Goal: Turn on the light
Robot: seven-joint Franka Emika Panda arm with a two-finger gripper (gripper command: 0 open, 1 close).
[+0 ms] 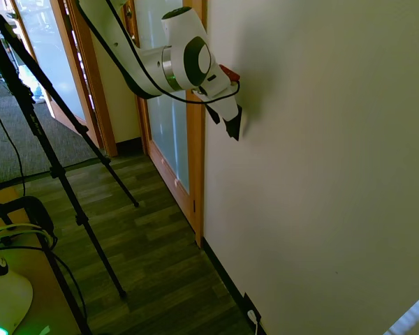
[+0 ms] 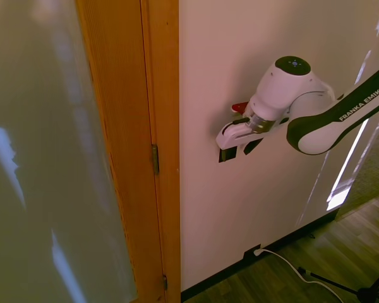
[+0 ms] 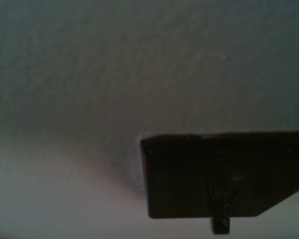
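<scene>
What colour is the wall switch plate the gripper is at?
Black. The switch plate shows best in the wrist view, against the pale wall.

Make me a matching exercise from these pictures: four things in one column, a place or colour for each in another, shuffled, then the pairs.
Things:
1. switch plate
2. gripper
3. outlet plate
4. door frame

Places or colours:
A. low on the wall, near the floor, with a white plug in it
B. light brown wood, beside the white wall
C. black, fills the lower part of the wrist view
D. up against the wall at the switch

Pairs: 1-C, 2-D, 3-A, 4-B
</scene>
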